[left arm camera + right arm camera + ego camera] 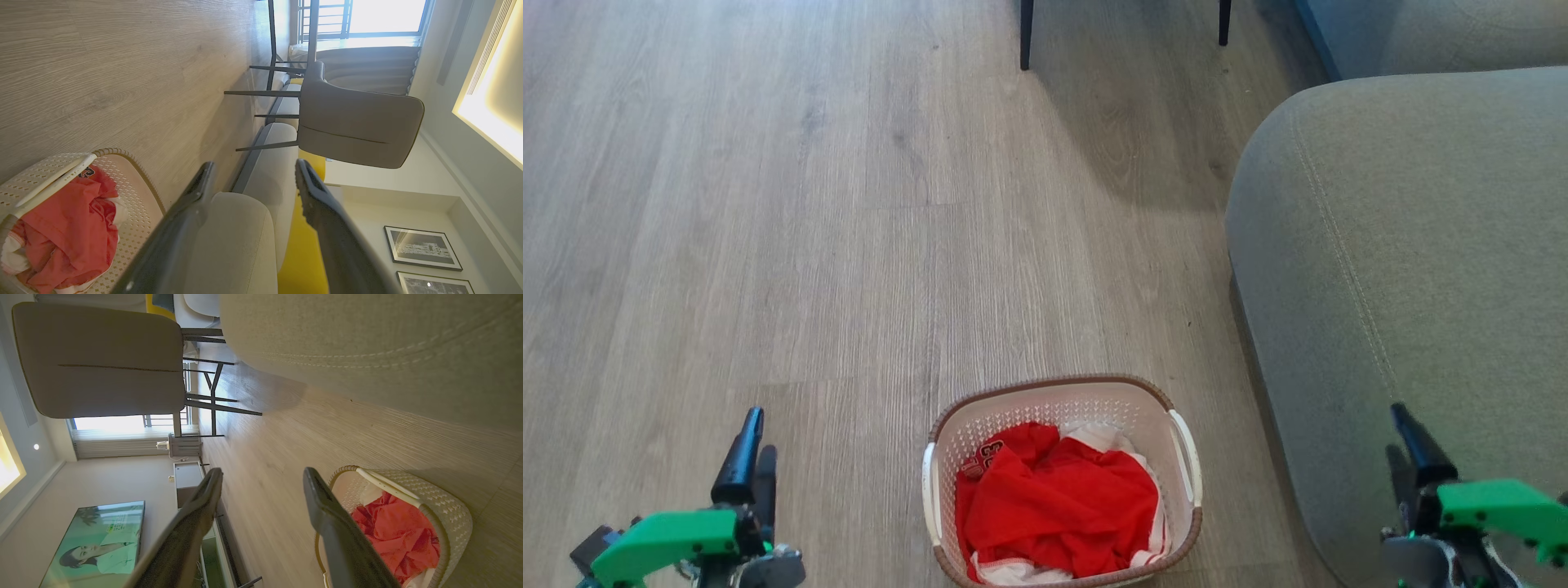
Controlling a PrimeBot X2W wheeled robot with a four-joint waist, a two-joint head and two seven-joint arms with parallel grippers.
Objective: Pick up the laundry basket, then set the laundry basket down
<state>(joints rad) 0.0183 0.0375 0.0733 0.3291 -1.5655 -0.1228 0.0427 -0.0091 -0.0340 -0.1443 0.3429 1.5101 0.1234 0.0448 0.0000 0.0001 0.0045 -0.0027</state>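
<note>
Head view: the left gripper (756, 441) is shown at the lower left with its two dark fingers pointing up the frame. In the left wrist view the same left gripper (255, 165) is seen spread wide, with nothing held. The right gripper (1405, 445) is shown at the lower right, against the edge of a grey sofa (1405, 245). In the right wrist view the right gripper (263, 471) is likewise seen wide apart and empty. Between the two grippers, low in the frame, the laundry basket (1058, 404) is set on the wooden floor (849, 245), just beside the sofa, with its near end cut off by the bottom edge. A crumpled red garment (1054, 506) is held inside it. One white handle (929, 490) is turned toward the left gripper and the other handle (1186, 453) toward the right gripper. The long axis is judged to run from left to right, though this cannot be told for certain. The basket is seen inward of each gripper, the left one appearing slightly nearer, so an inward reach from both sides is judged to be called for.
</note>
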